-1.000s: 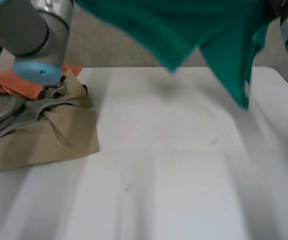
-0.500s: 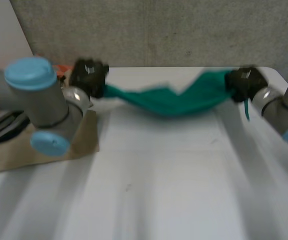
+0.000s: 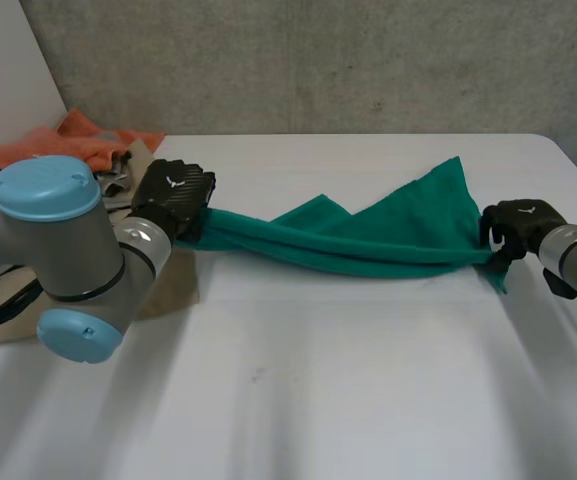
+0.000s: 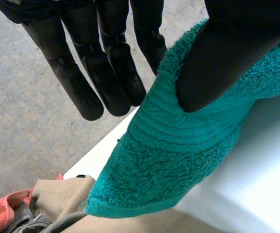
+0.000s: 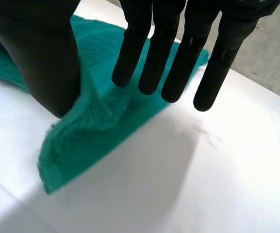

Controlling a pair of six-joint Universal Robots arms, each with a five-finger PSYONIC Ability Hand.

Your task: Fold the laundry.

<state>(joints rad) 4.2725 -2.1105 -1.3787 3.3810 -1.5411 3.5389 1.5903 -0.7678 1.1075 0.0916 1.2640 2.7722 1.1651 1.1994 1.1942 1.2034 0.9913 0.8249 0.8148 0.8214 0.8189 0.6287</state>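
A green towel [image 3: 368,235] lies bunched in a long band across the far half of the white table [image 3: 318,390]. My left hand [image 3: 173,195] is at its left end. In the left wrist view the thumb [image 4: 227,53] presses the towel's edge [image 4: 178,160] against the hand, so it is shut on the cloth, with the fingers [image 4: 106,73] straight beyond it. My right hand [image 3: 518,222] is at the towel's right end. Its fingers [image 5: 178,58] stand straight and apart from the thumb [image 5: 47,63], and the towel's corner [image 5: 101,126] lies on the table beside the thumb.
A pile of tan clothes [image 3: 173,290] with an orange cloth [image 3: 58,145] behind it sits at the table's left end, partly behind my left arm [image 3: 58,240]. The same tan cloth [image 4: 57,194] shows under the towel's left end. A concrete wall stands behind the table.
Both hands came down from above the table and laid the towel stretched out on it. The right hand's fingers have straightened away from the thumb.
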